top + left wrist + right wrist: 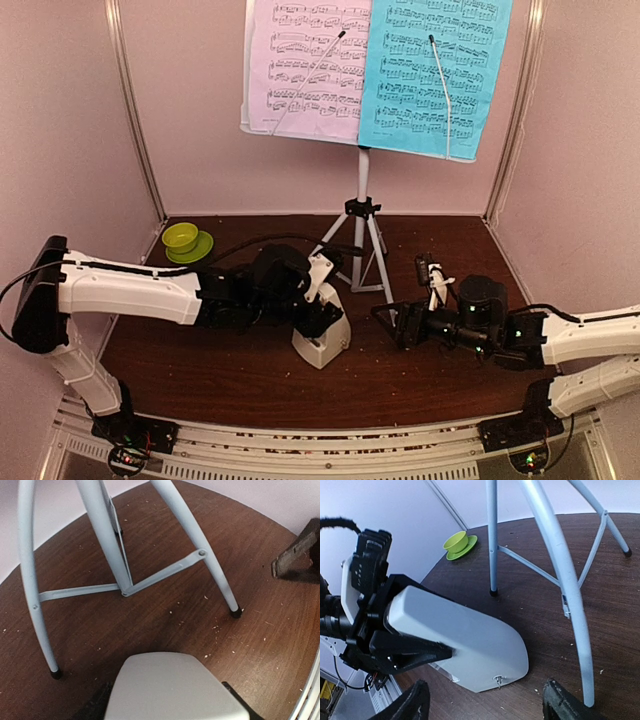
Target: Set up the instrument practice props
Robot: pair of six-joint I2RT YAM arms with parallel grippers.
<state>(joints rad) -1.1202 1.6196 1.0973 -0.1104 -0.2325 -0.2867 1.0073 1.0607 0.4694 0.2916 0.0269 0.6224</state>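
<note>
Left fingers (420,655) clamp the white metronome (470,640) from both sides, holding it tilted above the brown bench (230,375) at lower centre of the top view, just in front of the tripod (362,212). Only the right wrist view shows that grip side-on, black fingers pressed along the white shell; the left wrist view gives just the metronome's rounded top at its bottom edge, with silver legs spread beyond. Right fingers (414,702) stand wide apart and hold nothing, at the lower corners of their own view, pointed at the metronome from near by. Only the top view shows the lilac page (305,65) and cyan page (435,75), side by side on the music stand (363,175) at upper centre, each under a thin wire arm (440,90). Lime-green bowl (181,236) on its saucer (203,247) sits at the bench's far left corner, well apart from the metronome
</note>
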